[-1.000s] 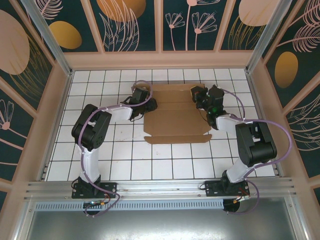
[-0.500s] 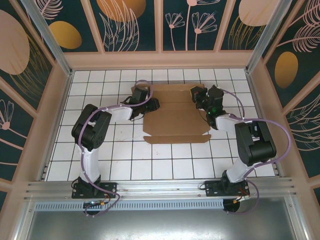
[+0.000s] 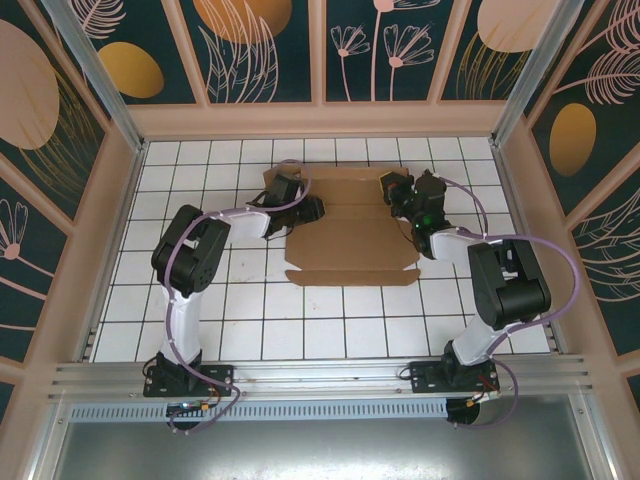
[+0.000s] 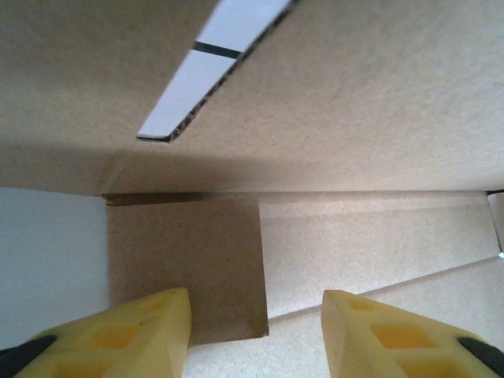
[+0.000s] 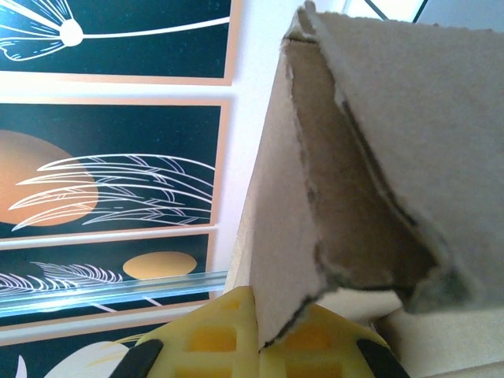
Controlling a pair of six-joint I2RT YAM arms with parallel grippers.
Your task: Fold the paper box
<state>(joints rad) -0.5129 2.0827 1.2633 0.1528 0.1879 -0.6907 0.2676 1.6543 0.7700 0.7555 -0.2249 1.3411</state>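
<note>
Nearest in the overhead view, two arm bases are seen bolted to a metal rail [image 3: 320, 375] at the front edge of a white tiled bench [image 3: 200, 300]. Further in, the paper box [image 3: 350, 240] is seen lying as a brown cardboard sheet, mostly flat, across the middle and far tiles, with small tabs at its near corners. The left arm [image 3: 190, 255] is reached across to the sheet's left edge, where the left end effector [image 3: 310, 208] is placed over the cardboard. The right arm [image 3: 505, 285] is bent round to the sheet's far right corner, where the right end effector [image 3: 390, 185] is set against a raised flap.

Details hidden from above are given by the wrist cameras. From the left wrist, two yellow fingers [image 4: 150, 331] are seen held moderately apart with nothing pinched between them. Beyond the gap a square flap lies on a lighter panel, and a cardboard wall is raised over it, cut by a slot through which white tile shows. From the right wrist, the yellow pads [image 5: 205, 342] are seen closed tight on the edge of a cardboard flap, which is lifted upright and has a ragged cut edge. Farthest back, dark wall panels [image 5: 110, 47] painted with pale leaves and orange discs are seen.
</note>
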